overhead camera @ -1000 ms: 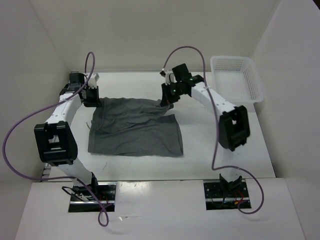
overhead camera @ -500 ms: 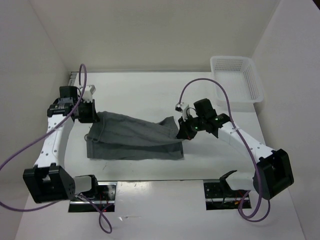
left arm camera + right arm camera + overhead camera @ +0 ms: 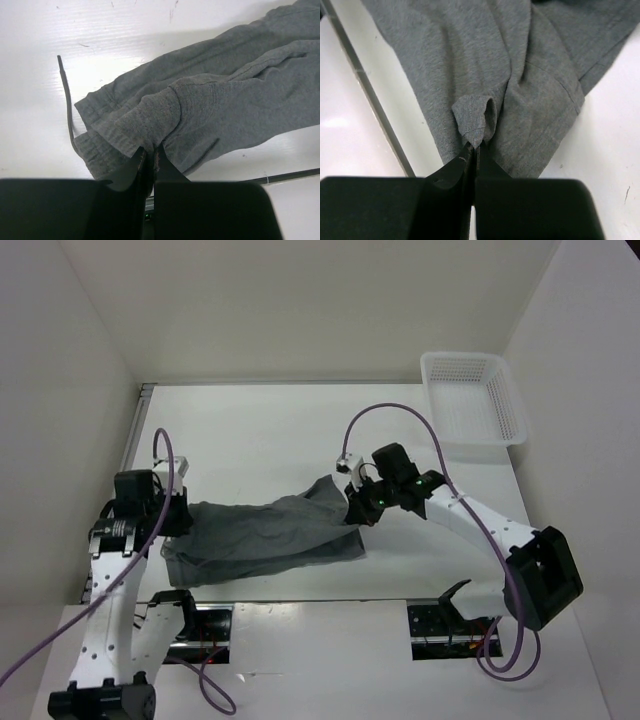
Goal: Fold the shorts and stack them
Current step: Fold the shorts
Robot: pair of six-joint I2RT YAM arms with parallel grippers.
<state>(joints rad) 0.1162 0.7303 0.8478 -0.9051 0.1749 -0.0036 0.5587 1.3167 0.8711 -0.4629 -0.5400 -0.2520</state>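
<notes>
The grey shorts [image 3: 265, 533] hang stretched between my two grippers over the near middle of the table, with their lower edge lying on it. My left gripper [image 3: 176, 518] is shut on the waistband end; the left wrist view shows its tips [image 3: 150, 151] pinching the ribbed band [image 3: 150, 115], with a dark drawstring [image 3: 67, 105] trailing on the table. My right gripper [image 3: 355, 512] is shut on the leg end; the right wrist view shows its tips [image 3: 475, 147] pinching a fold of the fabric [image 3: 475, 117].
A white mesh basket [image 3: 472, 395] stands at the far right of the table. The table's near edge [image 3: 320, 598] lies just below the shorts. White walls close in the left, back and right sides.
Both grippers have carried the far edge of the shorts toward the near edge of the table. The left arm has drawn back and the right gripper has moved slightly right.
</notes>
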